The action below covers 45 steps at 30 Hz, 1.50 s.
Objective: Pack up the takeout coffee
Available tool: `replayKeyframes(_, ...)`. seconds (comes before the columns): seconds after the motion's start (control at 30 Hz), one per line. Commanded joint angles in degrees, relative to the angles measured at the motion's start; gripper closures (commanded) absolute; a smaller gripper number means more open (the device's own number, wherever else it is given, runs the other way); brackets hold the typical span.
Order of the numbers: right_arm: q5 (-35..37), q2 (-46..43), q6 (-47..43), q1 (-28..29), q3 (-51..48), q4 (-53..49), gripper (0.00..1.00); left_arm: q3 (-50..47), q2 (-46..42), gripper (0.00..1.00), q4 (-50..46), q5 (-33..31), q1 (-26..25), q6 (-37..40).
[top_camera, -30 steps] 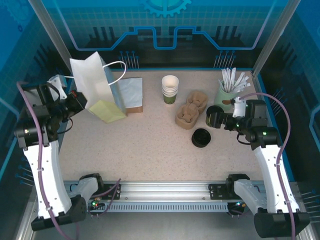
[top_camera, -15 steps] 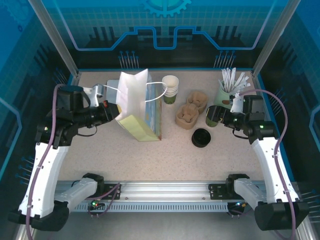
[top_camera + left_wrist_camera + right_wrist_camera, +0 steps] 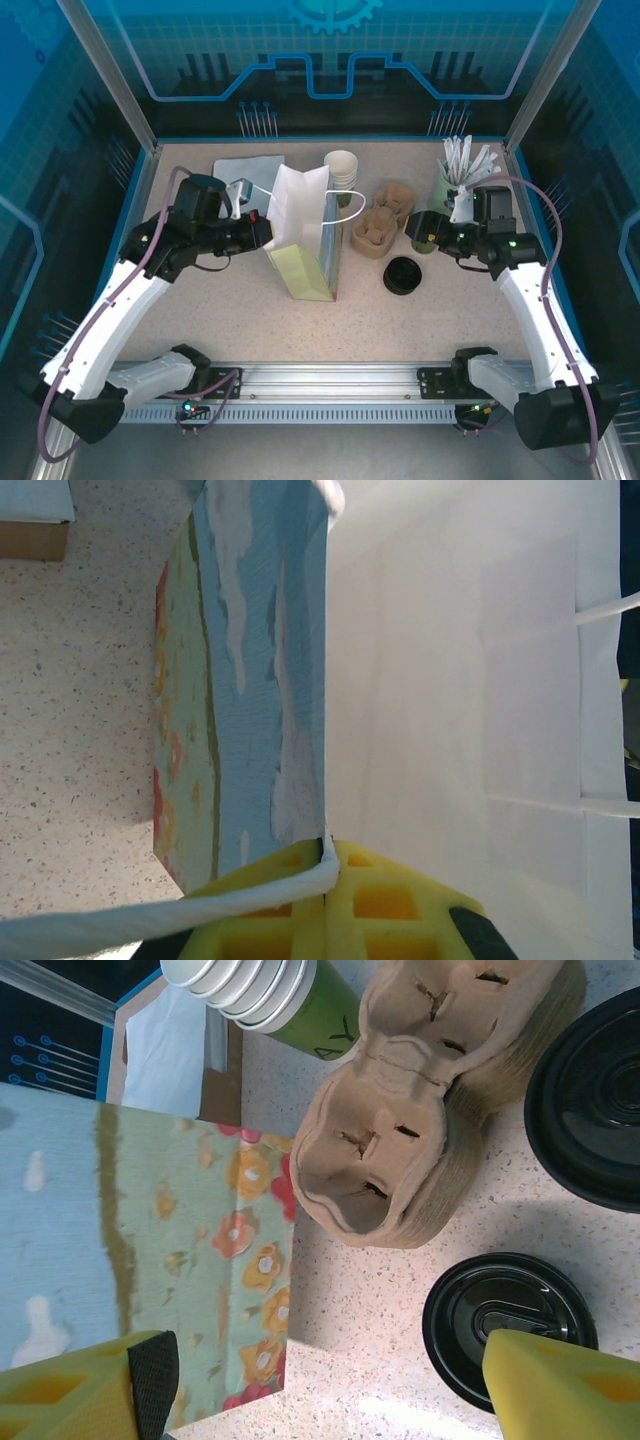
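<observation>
The takeout coffee (image 3: 422, 222) stands right of the pulp tray. Its black lid (image 3: 590, 1100) shows from above at the right edge of the right wrist view. My right gripper (image 3: 426, 246) hovers just beside it on the near side. In the wrist view the right gripper (image 3: 320, 1360) is open, its jaws wide apart over bare table. Whether a finger touches the cup I cannot tell. My left gripper (image 3: 262, 232) is shut on the rim and white handle of a flowered paper bag (image 3: 305, 230). The bag (image 3: 450, 680) hangs open in mid-table.
A brown pulp tray (image 3: 380, 222) lies between bag and coffee. A loose black lid (image 3: 401, 275) sits in front of it, partly behind my right fingertip (image 3: 560, 1380). Stacked paper cups (image 3: 341, 178), a straw cup (image 3: 455, 180) and a flat folded bag (image 3: 248, 170) line the back.
My left arm has carried the paper bag from the far left to mid-table beside the tray, uncovering the flat bag. The right gripper has edged slightly left and back.
</observation>
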Motion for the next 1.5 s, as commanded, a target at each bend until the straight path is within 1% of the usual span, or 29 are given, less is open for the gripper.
replayKeyframes(0.0, -0.4, 1.1, 1.3, 1.7, 1.4, 1.9, 0.20, -1.6, 0.7, 1.00, 3.5, -3.2, -1.1, -1.7)
replayKeyframes(0.07, -0.1, 1.9, 1.9, 2.5, 1.4, 2.2, 0.21, -2.7, 1.1, 1.00, 4.4, -3.5, -1.4, -2.4)
replayKeyframes(0.13, 0.0, 3.1, 2.5, 3.3, 1.6, 2.2, 0.25, -3.8, 1.2, 1.00, 5.3, -3.7, -1.5, -2.9)
replayKeyframes(0.23, -0.3, 5.7, 2.8, 4.3, 2.8, 1.7, 0.30, -4.6, 1.6, 0.94, 5.2, -5.1, -1.6, -3.3)
replayKeyframes(0.4, 3.1, 10.0, 2.3, 6.9, 5.5, -0.3, 0.32, -4.4, 2.3, 0.72, 5.1, -5.1, -1.6, -3.1)
replayKeyframes(0.5, 5.1, 12.3, 3.0, 8.1, 6.4, 0.1, 0.32, -3.1, 2.0, 0.53, 3.8, -6.7, -1.6, -2.6)
replayKeyframes(0.53, 5.8, 13.1, 3.4, 8.6, 6.7, 0.2, 0.32, -2.6, 1.7, 0.48, 3.4, -7.7, -1.6, -2.3)
replayKeyframes(0.6, 7.3, 14.6, 4.4, 9.6, 7.2, 0.2, 0.33, -2.0, 0.9, 0.41, 2.3, -9.5, -1.6, -1.8)
replayKeyframes(0.63, 8.1, 15.5, 4.9, 10.0, 7.3, 0.4, 0.35, -1.7, 0.2, 0.39, 1.9, -10.6, -1.6, -1.3)
replayKeyframes(0.73, 9.9, 17.5, 6.4, 10.6, 7.2, 1.3, 0.42, -1.6, -1.8, 0.36, 1.3, -13.3, -1.6, -0.9)
replayKeyframes(0.83, 11.5, 19.3, 6.9, 10.7, 7.4, 2.8, 0.46, -1.7, -3.8, 0.35, 1.0, -15.2, -1.6, -0.5)
replayKeyframes(0.93, 13.2, 21.7, 6.3, 10.8, 9.0, 2.1, 0.50, -1.6, -5.2, 0.35, 0.5, -17.1, -1.6, 0.0)
replayKeyframes(1.07, 15.4, 24.0, 5.8, 10.7, 9.9, 1.5, 0.52, -1.2, -6.1, 0.34, -0.3, -18.5, -1.6, 0.8)
replayKeyframes(1.37, 15.3, 27.6, 5.8, 10.7, 10.8, 2.4, 0.53, -1.2, -5.4, 0.32, -0.4, -18.4, -1.6, 1.0)
replayKeyframes(1.47, 15.2, 28.5, 5.7, 10.7, 11.1, 2.8, 0.55, -1.2, -5.2, 0.32, -0.4, -18.4, -1.6, 0.9)
